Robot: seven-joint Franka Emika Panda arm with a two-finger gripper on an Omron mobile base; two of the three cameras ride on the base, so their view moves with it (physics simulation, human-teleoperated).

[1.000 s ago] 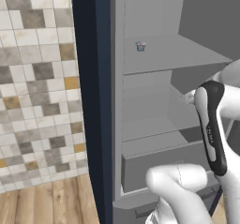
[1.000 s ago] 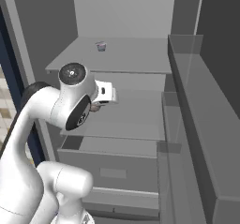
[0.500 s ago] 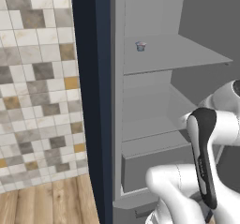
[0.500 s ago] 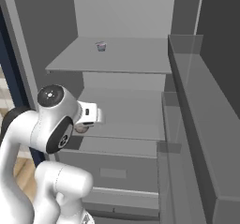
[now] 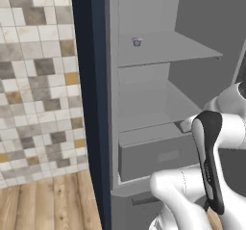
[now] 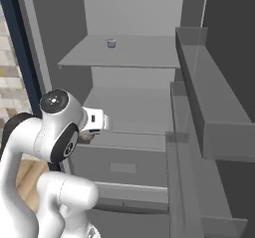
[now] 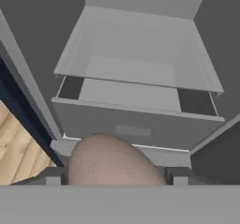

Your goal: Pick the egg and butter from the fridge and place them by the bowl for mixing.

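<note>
A brownish-tan speckled egg (image 7: 110, 163) sits between my two dark fingertips (image 7: 175, 175) in the hand view, with my gripper (image 7: 114, 177) shut on it. From the right base view the hand (image 6: 93, 121) hangs in front of the fridge's (image 6: 130, 59) wide drawer, and the egg (image 6: 85, 137) peeks out below it. The open fridge (image 5: 158, 49) has grey shelves, and its drawer (image 7: 136, 121) lies just ahead of the hand. The butter and the bowl are out of view.
A small pale cup (image 5: 137, 42) (image 6: 110, 43) stands on the upper shelf. The fridge door with its shelves (image 6: 209, 117) stands open on the right. A dark navy side panel (image 5: 89, 94), a tiled wall (image 5: 36, 80) and wooden floor (image 5: 43, 202) lie left.
The arm has drawn back out of the fridge and sunk lower, carrying the egg from shelf height down to the front of the drawer. The grip has not changed.
</note>
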